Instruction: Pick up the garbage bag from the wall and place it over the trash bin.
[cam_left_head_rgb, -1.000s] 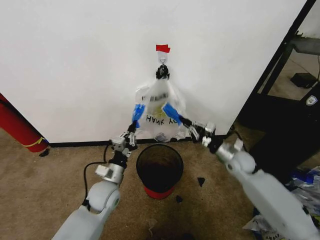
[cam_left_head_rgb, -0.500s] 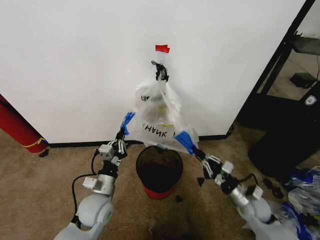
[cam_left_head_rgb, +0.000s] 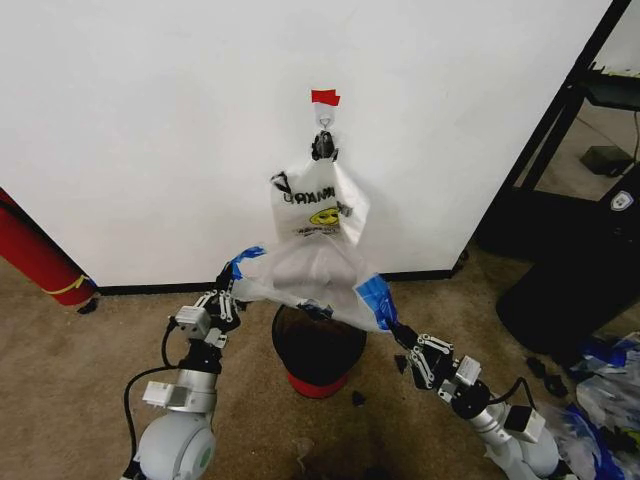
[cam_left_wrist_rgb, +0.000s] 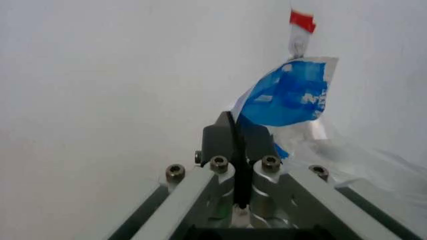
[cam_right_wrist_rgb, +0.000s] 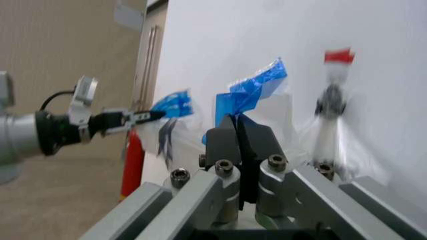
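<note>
Left hand: left hand is pinched tight on a blue patch at the bag's edge, low and to the left of the bin; in the left wrist view the two fingers meet with blue film sticking out above them.
Right hand: right hand is clamped on the other blue patch, low and to the right of the bin; in the right wrist view its fingers are pressed together on crumpled blue plastic.
Bag: bag is stretched between the two hands like a sheet, sagging in the middle, just above the bin's rim.
Hook: hook on the wall, under the red tape, carries the top of the same printed bag.
Bin: bin stands on the carpet right under the spread film, mouth open.
Handling: I'd call it feather-light, limp and slick; it looks easy to tear if pulled hard.
Where to grip: the blue patches at opposite edges look the sensible spots, since holding them apart opens the mouth.
</note>
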